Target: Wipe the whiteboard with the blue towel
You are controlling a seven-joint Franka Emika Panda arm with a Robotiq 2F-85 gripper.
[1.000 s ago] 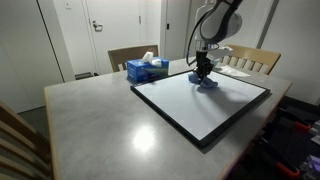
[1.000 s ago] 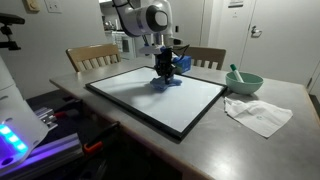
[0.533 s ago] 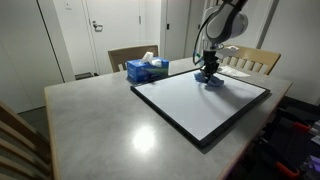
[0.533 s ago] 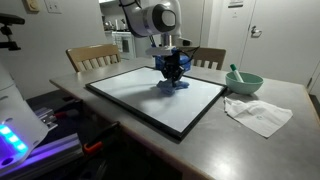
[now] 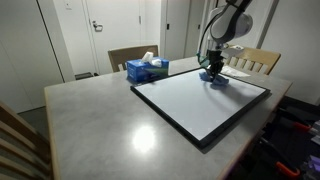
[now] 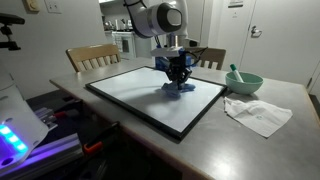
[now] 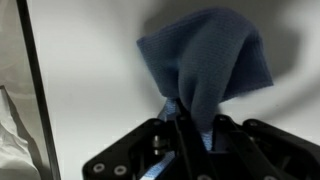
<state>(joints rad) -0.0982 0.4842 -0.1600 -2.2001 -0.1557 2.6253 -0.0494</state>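
Note:
A white whiteboard (image 5: 200, 100) with a black frame lies flat on the grey table; it also shows in an exterior view (image 6: 150, 95) and in the wrist view (image 7: 90, 70). My gripper (image 5: 213, 70) (image 6: 178, 78) (image 7: 190, 125) is shut on the blue towel (image 5: 216, 79) (image 6: 180, 87) (image 7: 205, 60) and presses it onto the board near the board's far side. In the wrist view the towel hangs bunched from between the fingers, spread on the white surface.
A blue tissue box (image 5: 147, 69) stands beside the board. A green bowl (image 6: 243, 81) and a crumpled white cloth (image 6: 258, 113) lie on the table past the board's edge. Wooden chairs (image 5: 252, 59) (image 6: 90, 56) stand at the table.
My gripper has slid the blue towel across the board, to the right in both exterior views, along the board's far side.

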